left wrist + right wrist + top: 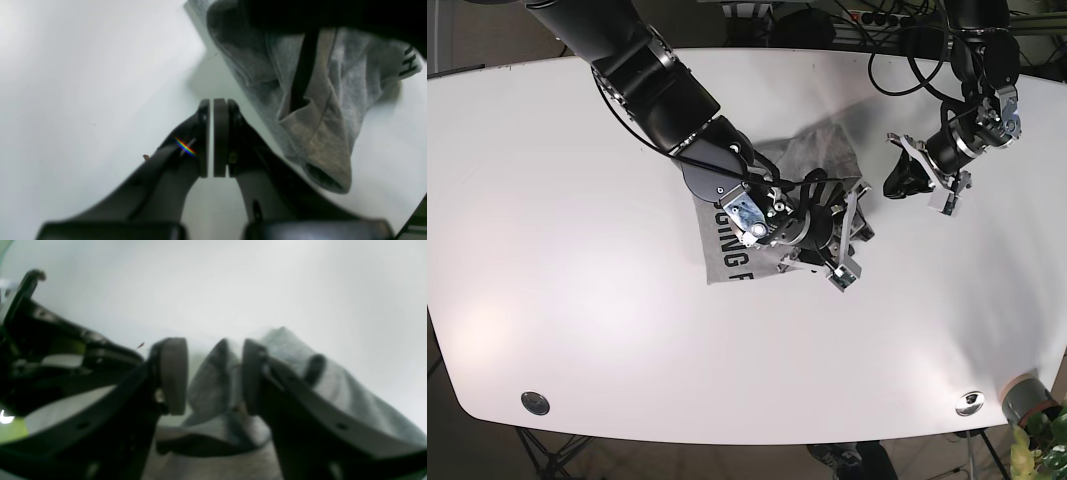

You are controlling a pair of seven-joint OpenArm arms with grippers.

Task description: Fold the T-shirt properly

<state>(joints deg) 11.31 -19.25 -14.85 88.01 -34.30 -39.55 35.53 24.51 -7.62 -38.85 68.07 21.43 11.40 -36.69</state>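
Your right end effector point(208, 376) is half open around the T-shirt point(213, 386); closing could bunch it. Left end effector point(211, 138) is closed, empty.

Left gripper point(212, 140) pads pressed together; right gripper point(213, 376) jaws apart.

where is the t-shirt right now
In the base view the T-shirt lies bunched near the white table's centre, under the right end effector, with the left end effector just off its edge.
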